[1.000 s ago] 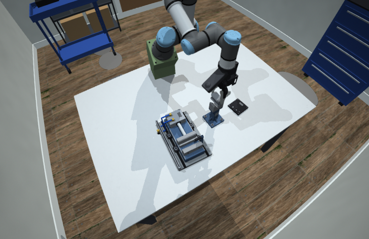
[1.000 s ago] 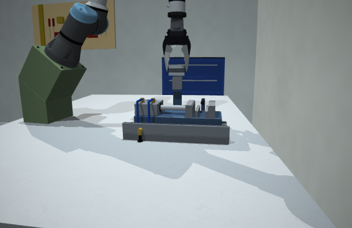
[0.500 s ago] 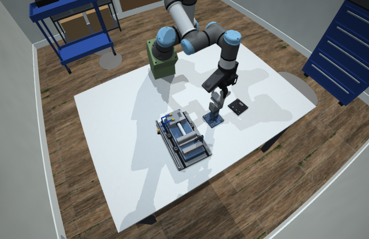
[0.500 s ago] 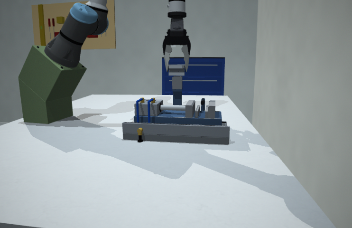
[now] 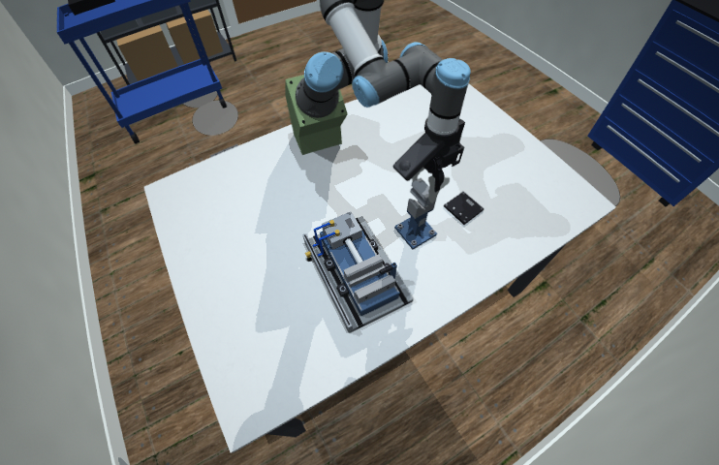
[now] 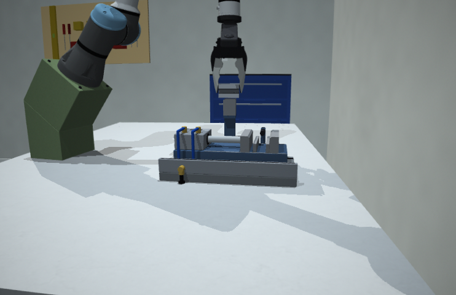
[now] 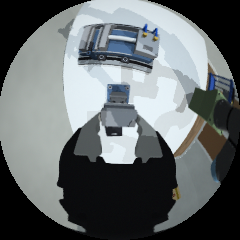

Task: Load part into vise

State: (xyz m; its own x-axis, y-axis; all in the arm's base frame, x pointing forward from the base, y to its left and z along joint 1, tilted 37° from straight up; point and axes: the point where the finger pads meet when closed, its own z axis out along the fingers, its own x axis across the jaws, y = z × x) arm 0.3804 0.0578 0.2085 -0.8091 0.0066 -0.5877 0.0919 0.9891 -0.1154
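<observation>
Part in grip, beside its rest

Item: one part [image 5: 424, 193] [image 6: 228, 86] [image 7: 118, 115], grey block, longer than thick. Location: up in the gripper [image 5: 425, 191] [image 6: 229, 91] [image 7: 118, 119], just over the V-block [image 5: 419, 209] [image 6: 229, 107] [image 7: 118, 95]. Whether the two touch, I cannot tell.

Gripper: partly open, a little under half its spread, shut on the part, one finger at either end. Hold looks square in the exterior view.

Handling, my estimate: stiff, probably metal; moderate weight for its size; not fragile. Smooth faces may slip or pivot if I knock them. A dark band along the side facing the exterior view may be the milled slot; if so, it faces sideways and wants turning up.

Best hold: for the vise [image 5: 380, 300] [image 6: 228, 156] [image 7: 122, 44], I would favour a grip high on the solid sides, off the slot's edges, with fingertips clear of the low bars. The present end hold would put a finger between part and work stop, so I judge a regrip in the V-block worthwhile.

Destination: vise open, part not yet loaded; fixed jaw [image 5: 375, 289] [image 6: 274, 141] [image 7: 86, 38] at the end away from the rod [image 5: 353, 250] [image 6: 223, 139] [image 7: 121, 38].

Also on the surface [image 5: 206, 274] [image 6: 166, 243] [image 7: 75, 90]: black infeed plate [image 5: 463, 206], without the part.
</observation>
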